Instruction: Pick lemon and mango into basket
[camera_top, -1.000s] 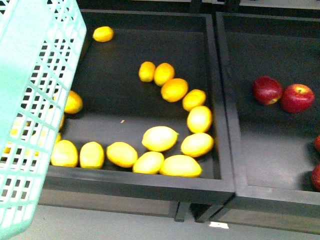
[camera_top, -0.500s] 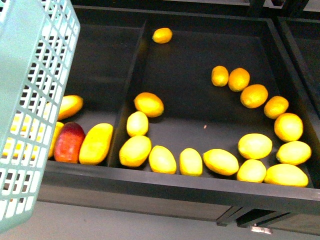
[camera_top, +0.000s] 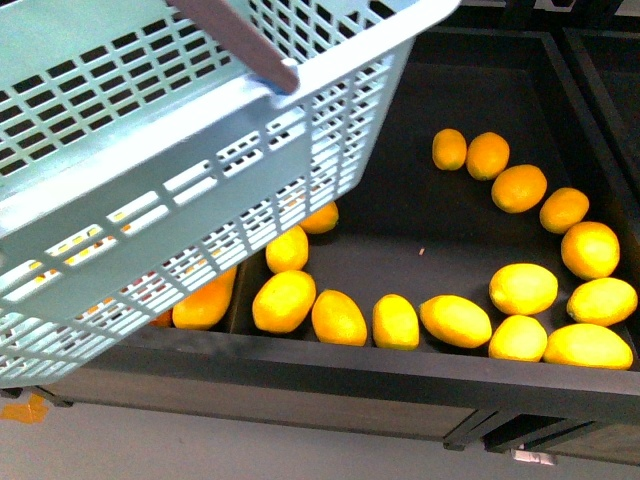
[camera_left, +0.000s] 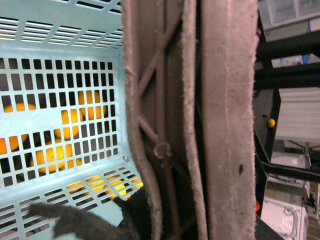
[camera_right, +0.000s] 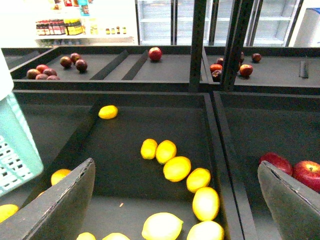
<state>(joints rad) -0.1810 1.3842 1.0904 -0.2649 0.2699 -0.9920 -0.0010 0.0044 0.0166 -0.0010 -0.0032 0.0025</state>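
1. The light teal slotted plastic basket (camera_top: 150, 200) hangs tilted in the air over the near left part of the fruit display. In the left wrist view nothing lies inside it. The yellow seen there only shows through the slots.
2. The black display bin (camera_top: 300, 365) beneath holds all the fruit, so I judge that neither pick is done; lemon and mango are both left to do.
3. The left gripper (camera_left: 115, 225) is mostly hidden by the basket's brown hoop handles (camera_left: 220, 100), which fill its view. From the raised basket, I judge its jaws are clamped on those handles.
4. The right gripper (camera_right: 175, 165) hovers above the lemon compartment, its jaws spread wide and empty.
5. The elongated orange-yellow mango (camera_top: 205, 305) lies in the compartment left of the divider, half covered by the basket's lower edge.
6. A small bright yellow oval lemon (camera_top: 285, 300) lies just across the divider, in the near row.
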